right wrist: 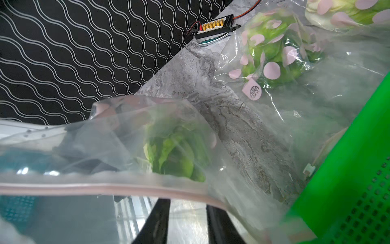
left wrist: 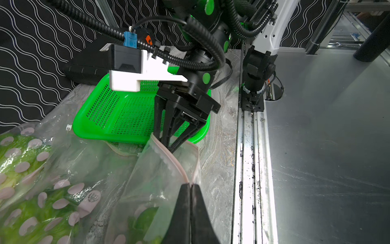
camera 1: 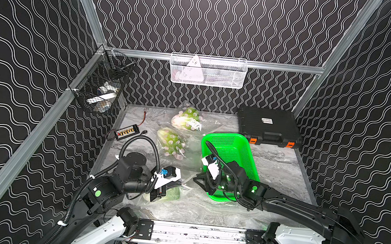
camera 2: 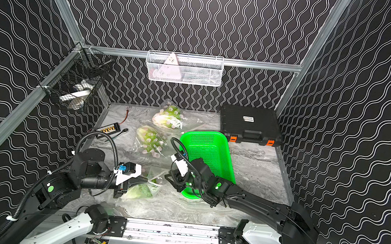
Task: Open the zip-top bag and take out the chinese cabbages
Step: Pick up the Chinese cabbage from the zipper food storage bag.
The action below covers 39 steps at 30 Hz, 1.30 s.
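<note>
Marbled tabletop [camera 1: 272, 176]: bagged chinese cabbages [camera 1: 186, 119], green basket [camera 1: 227, 135], black case [camera 1: 268, 128], connector board [camera 1: 127, 130].

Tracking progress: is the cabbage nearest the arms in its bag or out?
In: the cabbage shows through the clear zip-top bag around it.

No legible text or labels.

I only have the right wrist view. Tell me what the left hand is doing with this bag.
Observer: The left hand is shut on the near zip-top bag, pinching its pink zip strip.
Operator: Now report on the basket; I see just one corner.
Observer: In both top views, nothing lies in the part of the green basket that shows; the right arm covers its near end.
</note>
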Available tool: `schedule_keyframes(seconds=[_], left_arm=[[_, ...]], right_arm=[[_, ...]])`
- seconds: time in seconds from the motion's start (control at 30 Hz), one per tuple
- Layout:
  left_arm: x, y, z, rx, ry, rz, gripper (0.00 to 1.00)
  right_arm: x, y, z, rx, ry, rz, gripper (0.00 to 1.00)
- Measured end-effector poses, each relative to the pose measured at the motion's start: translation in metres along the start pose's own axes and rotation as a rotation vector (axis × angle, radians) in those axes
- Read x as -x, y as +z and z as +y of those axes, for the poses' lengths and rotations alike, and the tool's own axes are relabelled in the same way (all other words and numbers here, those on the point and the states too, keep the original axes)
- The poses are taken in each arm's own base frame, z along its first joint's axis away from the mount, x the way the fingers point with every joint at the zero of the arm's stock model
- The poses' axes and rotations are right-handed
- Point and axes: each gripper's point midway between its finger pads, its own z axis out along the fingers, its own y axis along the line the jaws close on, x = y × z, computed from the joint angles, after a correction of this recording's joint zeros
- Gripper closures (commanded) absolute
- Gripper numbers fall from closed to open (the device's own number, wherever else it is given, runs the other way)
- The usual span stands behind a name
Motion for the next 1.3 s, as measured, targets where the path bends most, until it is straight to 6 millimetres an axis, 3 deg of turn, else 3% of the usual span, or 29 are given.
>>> schedule_keyframes(seconds=[0.17,0.33,0.37,0.43,0.47,0.5,0.73,1.0,1.1,1.3], left_arm=[[-0.005,0.000,-0.002,0.000,-0.007,0.012,1.00],[-0.010,0.000,-0.002,0.003,-0.023,0.023,1.00],[-0.011,0.000,-0.002,0.004,-0.038,0.026,0.96],[-0.013,0.000,-0.001,0.009,-0.041,0.031,0.63],[-0.014,0.000,0.000,0.016,-0.043,0.034,0.10],[-0.014,0.000,0.002,0.028,-0.052,0.036,0.01],[-0.018,-0.003,0.030,0.193,-0.219,0.070,0.01],[-0.040,-0.019,0.103,0.609,-0.488,0.246,0.01],[-0.055,-0.021,0.115,0.695,-0.556,0.321,0.01],[-0.055,-0.036,0.133,0.804,-0.736,0.278,0.01]], right_arm=[[-0.009,0.010,0.009,0.108,0.033,0.052,0.32],[-0.019,0.019,0.023,0.209,0.041,0.118,0.29],[-0.020,0.020,0.025,0.226,0.040,0.129,0.29],[-0.020,0.023,0.029,0.252,0.034,0.143,0.29],[-0.019,0.025,0.031,0.264,0.027,0.148,0.29],[-0.018,0.027,0.032,0.272,0.019,0.152,0.29],[-0.043,0.051,0.007,0.210,0.024,0.206,0.29],[-0.049,0.073,-0.006,0.213,-0.044,0.124,0.24],[-0.056,0.077,-0.009,0.227,-0.091,0.080,0.25],[-0.051,0.083,-0.004,0.288,-0.179,-0.004,0.27]])
